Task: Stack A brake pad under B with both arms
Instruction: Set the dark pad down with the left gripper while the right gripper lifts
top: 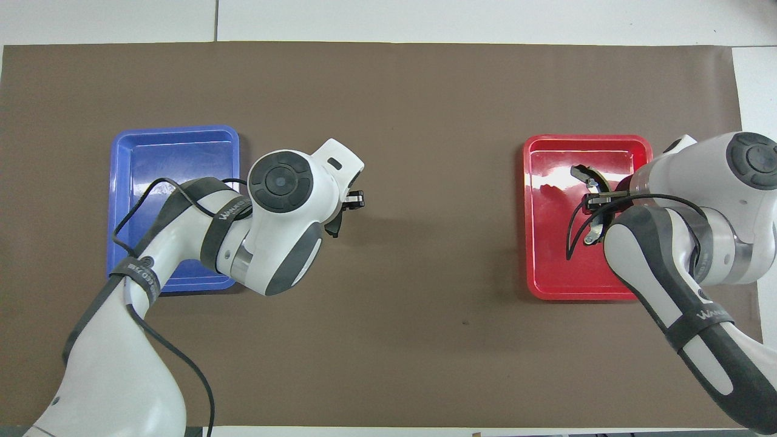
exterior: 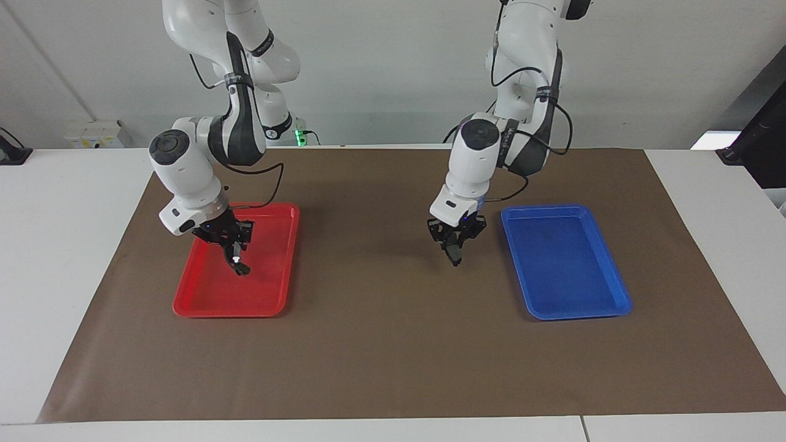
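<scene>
B (top: 581, 173), the long black crescent with silver ends, is held up over the red tray (top: 529, 243). My right gripper (exterior: 236, 256) is above that tray (exterior: 221, 314) and shut on B (exterior: 242, 269) at its middle. B no longer rests on the tray floor. My left gripper (exterior: 455, 254) hangs over the brown mat (exterior: 381, 344) beside the blue tray (exterior: 577, 316), shut on a small dark-grey piece that hangs down from its fingertips: the A brake pad (top: 333, 229). The left wrist hides most of it from above.
The blue tray (top: 113, 200) at the left arm's end holds nothing. The brown mat (top: 425, 91) covers the table between the two trays. White table shows around the mat's edges.
</scene>
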